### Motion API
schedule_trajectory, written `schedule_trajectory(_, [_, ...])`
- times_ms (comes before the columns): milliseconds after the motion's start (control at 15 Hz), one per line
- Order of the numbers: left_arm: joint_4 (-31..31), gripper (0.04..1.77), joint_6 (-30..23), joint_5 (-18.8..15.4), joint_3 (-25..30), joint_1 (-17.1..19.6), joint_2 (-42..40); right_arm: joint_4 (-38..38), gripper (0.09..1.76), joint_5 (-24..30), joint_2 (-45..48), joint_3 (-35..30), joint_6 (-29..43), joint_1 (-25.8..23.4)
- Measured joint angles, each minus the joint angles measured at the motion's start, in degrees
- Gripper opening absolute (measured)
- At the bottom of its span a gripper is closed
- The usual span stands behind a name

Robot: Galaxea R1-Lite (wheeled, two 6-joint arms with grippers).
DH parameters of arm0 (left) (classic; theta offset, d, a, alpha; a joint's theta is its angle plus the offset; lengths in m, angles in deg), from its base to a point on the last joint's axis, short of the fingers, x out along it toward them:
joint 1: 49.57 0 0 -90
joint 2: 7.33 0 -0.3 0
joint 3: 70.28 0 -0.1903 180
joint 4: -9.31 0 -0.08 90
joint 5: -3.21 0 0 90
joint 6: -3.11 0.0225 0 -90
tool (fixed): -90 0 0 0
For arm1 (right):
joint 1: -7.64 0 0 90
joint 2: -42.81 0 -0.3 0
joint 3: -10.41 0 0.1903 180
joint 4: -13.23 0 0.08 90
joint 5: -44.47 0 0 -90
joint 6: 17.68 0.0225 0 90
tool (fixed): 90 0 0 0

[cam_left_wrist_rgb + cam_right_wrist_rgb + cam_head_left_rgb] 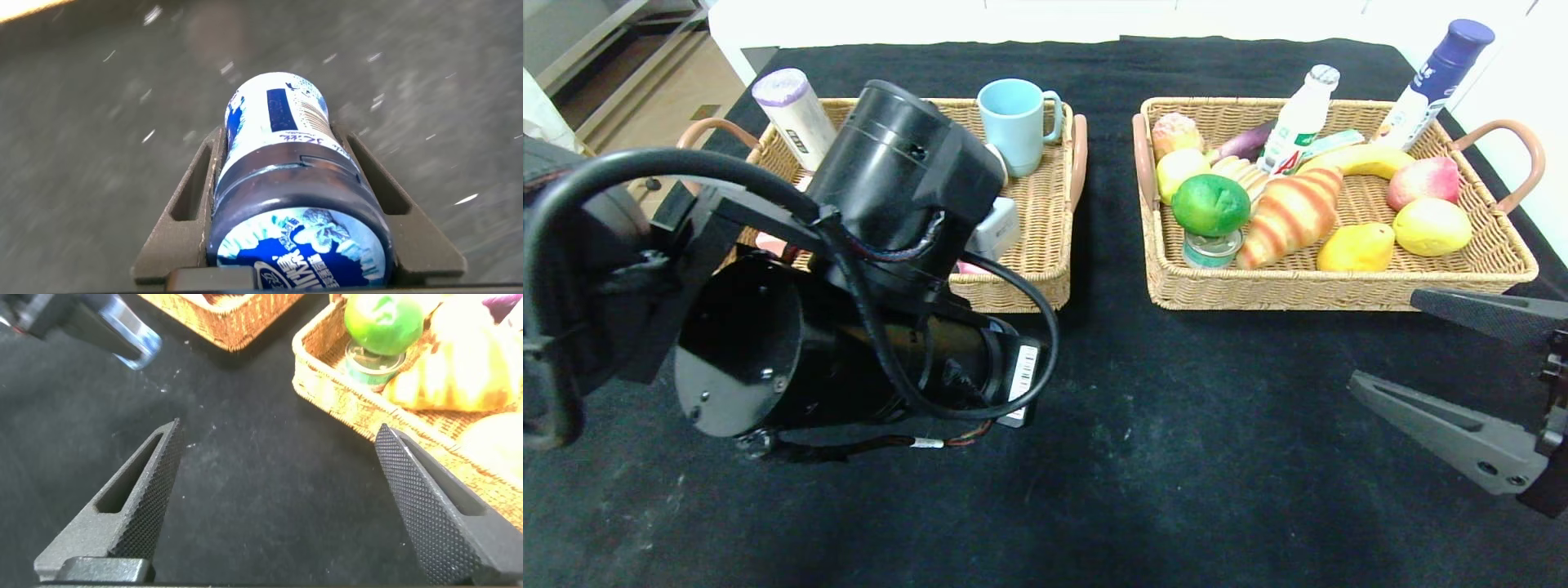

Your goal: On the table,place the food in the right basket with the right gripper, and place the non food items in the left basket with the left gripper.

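Observation:
My left gripper is shut on a blue and white bottle with a dark blue cap; both fingers press its sides. In the head view my left arm hides that gripper and bottle, in front of the left wicker basket. My right gripper is open and empty over the black table in front of the right wicker basket. The right wrist view also shows the right gripper and the basket's near corner.
The left basket holds a light blue mug, a white cylinder with a purple top and a grey-white item. The right basket holds a green fruit, croissant, banana, other fruit, a can and two bottles.

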Motion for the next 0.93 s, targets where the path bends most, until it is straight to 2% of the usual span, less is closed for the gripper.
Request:
schedule_trajectory(533, [-0.33,0.88,1.87,0.09,-8.98,-4.02,9.37,0.30,1.71,0.16,2.47,-0.01,-0.22,-0.27])
schedule_trajectory(933, [-0.17,0.88,3.08,1.57,-10.02,-6.14,14.06,0.49,1.71,0.16,3.06,-0.22,-0.69,-0.29])
